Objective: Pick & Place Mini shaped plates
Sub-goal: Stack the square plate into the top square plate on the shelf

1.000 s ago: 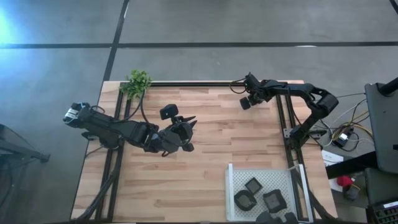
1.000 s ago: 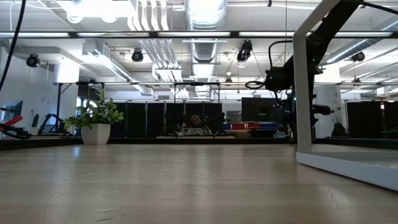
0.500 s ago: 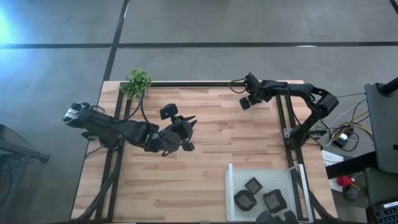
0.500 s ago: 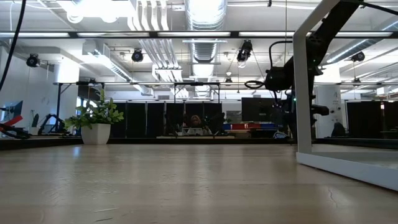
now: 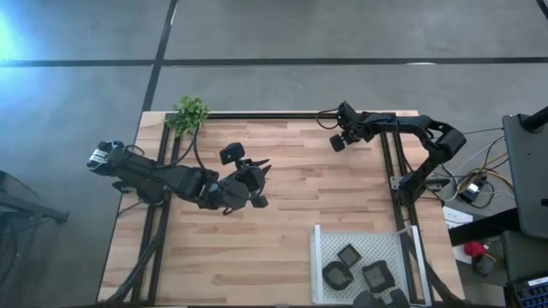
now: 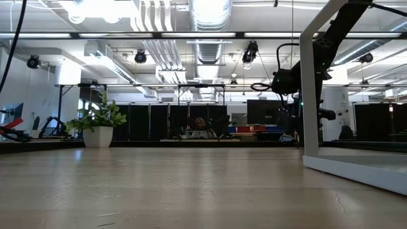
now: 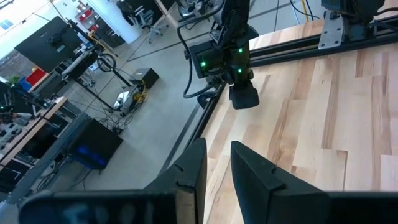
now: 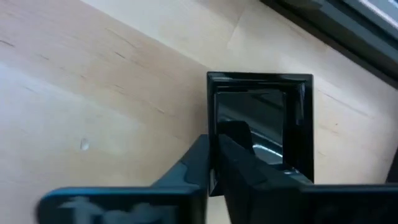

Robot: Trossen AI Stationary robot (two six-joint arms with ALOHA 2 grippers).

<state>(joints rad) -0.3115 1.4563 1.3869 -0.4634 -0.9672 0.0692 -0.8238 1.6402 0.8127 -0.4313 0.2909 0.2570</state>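
In the right wrist view my right gripper [image 8: 212,140] is shut on a square black mini plate [image 8: 261,118] with a glossy inside. In the high view it [image 5: 339,142] sits near the table's far right corner. The left wrist view shows the plate as a dark block [image 7: 244,98] under that gripper, close to the wood. Several more black plates [image 5: 347,255] lie in the white tray [image 5: 317,257] at the near right. My left gripper [image 5: 261,171] waits over the middle left of the table. Its fingers [image 7: 217,149] are narrowly open and hold nothing. My right gripper pinches one side rim [image 8: 212,118] of the square plate, with one finger outside the rim and the other finger [image 8: 249,168] inside the dish. The fingers reach along that rim. I cannot tell whether the plate is lifted clear of the wood.
A small green plant [image 5: 190,113] stands at the far left corner. Black rails run along the left, far and right sides of the table. Bare wood lies between the two arms and in front of the tray.
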